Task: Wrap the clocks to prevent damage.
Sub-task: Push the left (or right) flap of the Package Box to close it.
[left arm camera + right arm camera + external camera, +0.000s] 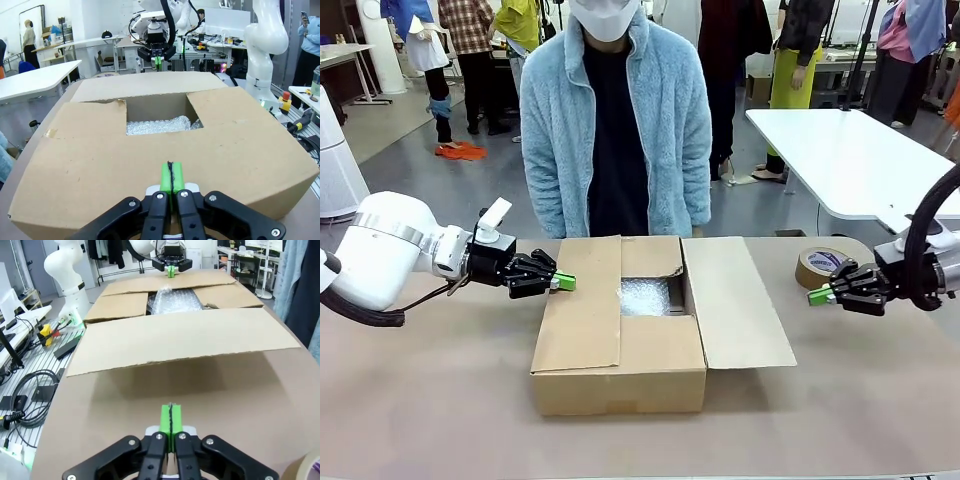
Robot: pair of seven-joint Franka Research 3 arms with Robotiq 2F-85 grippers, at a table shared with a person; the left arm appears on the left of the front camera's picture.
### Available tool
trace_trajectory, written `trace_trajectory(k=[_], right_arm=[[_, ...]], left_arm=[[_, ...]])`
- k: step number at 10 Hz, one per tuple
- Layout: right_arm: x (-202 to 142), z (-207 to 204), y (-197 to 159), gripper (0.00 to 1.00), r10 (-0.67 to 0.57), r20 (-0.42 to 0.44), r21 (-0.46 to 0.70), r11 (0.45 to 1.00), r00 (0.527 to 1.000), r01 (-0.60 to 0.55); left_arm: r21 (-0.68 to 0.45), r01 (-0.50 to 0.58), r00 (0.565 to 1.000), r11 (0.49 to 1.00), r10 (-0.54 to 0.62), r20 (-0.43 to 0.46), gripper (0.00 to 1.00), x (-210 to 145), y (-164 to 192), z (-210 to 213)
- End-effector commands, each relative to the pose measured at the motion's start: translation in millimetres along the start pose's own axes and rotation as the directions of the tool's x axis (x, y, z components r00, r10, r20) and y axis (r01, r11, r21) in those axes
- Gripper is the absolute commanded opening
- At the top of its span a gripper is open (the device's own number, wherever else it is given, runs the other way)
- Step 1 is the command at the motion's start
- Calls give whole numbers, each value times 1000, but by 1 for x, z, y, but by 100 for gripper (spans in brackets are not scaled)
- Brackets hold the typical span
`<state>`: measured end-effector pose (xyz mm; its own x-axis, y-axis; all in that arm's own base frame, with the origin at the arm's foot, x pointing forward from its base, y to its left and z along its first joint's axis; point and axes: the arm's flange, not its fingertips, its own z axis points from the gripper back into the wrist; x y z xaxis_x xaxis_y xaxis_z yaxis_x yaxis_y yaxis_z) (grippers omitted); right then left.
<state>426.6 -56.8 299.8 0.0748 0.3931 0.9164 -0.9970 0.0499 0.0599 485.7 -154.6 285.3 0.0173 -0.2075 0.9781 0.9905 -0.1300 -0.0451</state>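
The bubble-wrapped bundle of clocks lies inside the cardboard box, showing through the gap between the flaps; I also see the bundle in the left wrist view and the bundle in the right wrist view. My left gripper hovers shut at the box's left flap, nothing between its green pads. My right gripper is shut and empty, to the right of the opened right flap, low over the table, its pads pressed together.
A brown tape roll lies on the table just behind my right gripper. A person in a light blue fleece stands at the far edge behind the box. A white table stands at the back right.
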Motion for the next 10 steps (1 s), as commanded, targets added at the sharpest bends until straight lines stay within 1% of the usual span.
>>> trace_trajectory(k=[1, 2, 3, 4, 6, 8, 10], right_arm=[[-10, -17, -4, 1, 15, 5, -3, 1000, 1000, -15], [-8, -23, -13, 1, 14, 19, -14, 1000, 1000, -13], [-10, -31, -15, 1, 10, 42, -19, 1000, 999, -9], [-13, -42, -10, 1, 5, 47, 3, 1000, 999, -6], [-8, -57, -18, 1, 7, 69, 21, 1000, 998, -8], [-11, -74, -14, 1, -1, 68, 57, 998, 998, -3], [-9, -84, -17, 1, -15, 102, 78, 997, 995, 7]], left_arm=[[12, -7, 1000, 1000, 7, -1, 0, -2, 1, -5], [12, -7, 1000, 1000, 7, -1, 0, -2, 1, -5], [12, -7, 1000, 1000, 7, -1, 0, -2, 1, -5], [12, -7, 1000, 1000, 7, -1, 0, -2, 1, -5], [12, -7, 1000, 1000, 7, -1, 0, -2, 1, -5], [12, -7, 1000, 1000, 7, -1, 0, -2, 1, -5], [12, -7, 1000, 1000, 7, -1, 0, -2, 1, -5]])
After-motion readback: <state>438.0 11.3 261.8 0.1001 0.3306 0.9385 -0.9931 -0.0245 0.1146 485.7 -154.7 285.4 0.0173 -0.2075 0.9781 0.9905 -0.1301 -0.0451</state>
